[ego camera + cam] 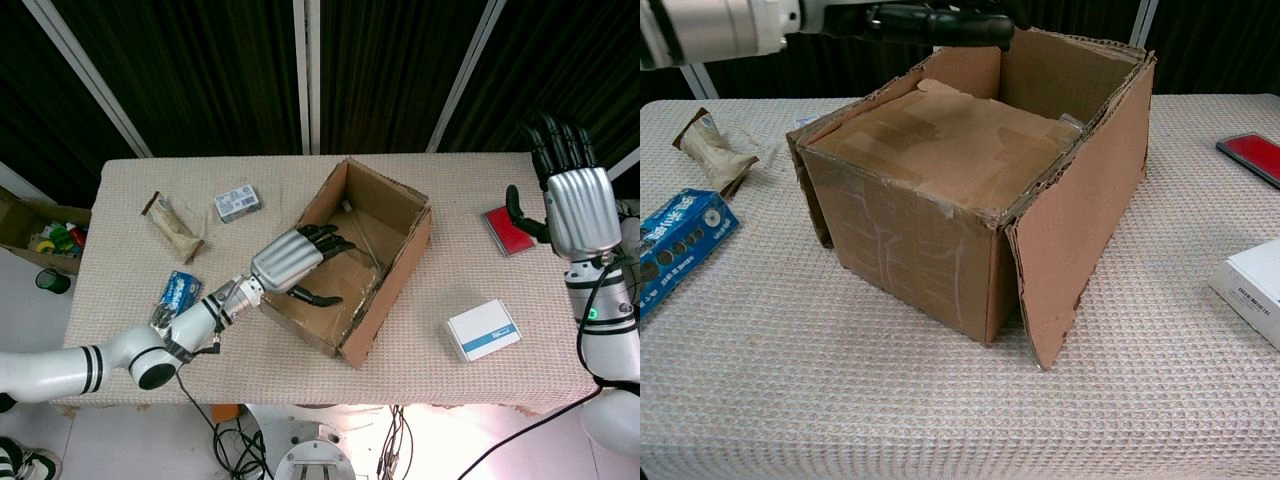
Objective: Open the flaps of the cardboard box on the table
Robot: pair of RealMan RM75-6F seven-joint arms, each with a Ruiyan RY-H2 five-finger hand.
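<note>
Brown cardboard box (372,262) near the middle of the cloth-covered surface (300,385), turned at an angle. Edges ragged; pale tape strips across the near flap (940,140), which lies flat over the opening. Right side flap (1080,230) folded down outside the wall, the far part of the box open to view. Faint scrawl on the near wall, unreadable.

Left hand (295,262) held over the near-left rim, dark fingers (335,238) spread and reaching above the box, clamped on nothing. Right hand (572,190) raised at the far right, well apart from the box, fingers apart and empty.

Blue packet (675,240) with print too small to read left of the box; white box with blue label (482,330) right of it, lettering illegible. Contents of the cardboard box not discernible.
</note>
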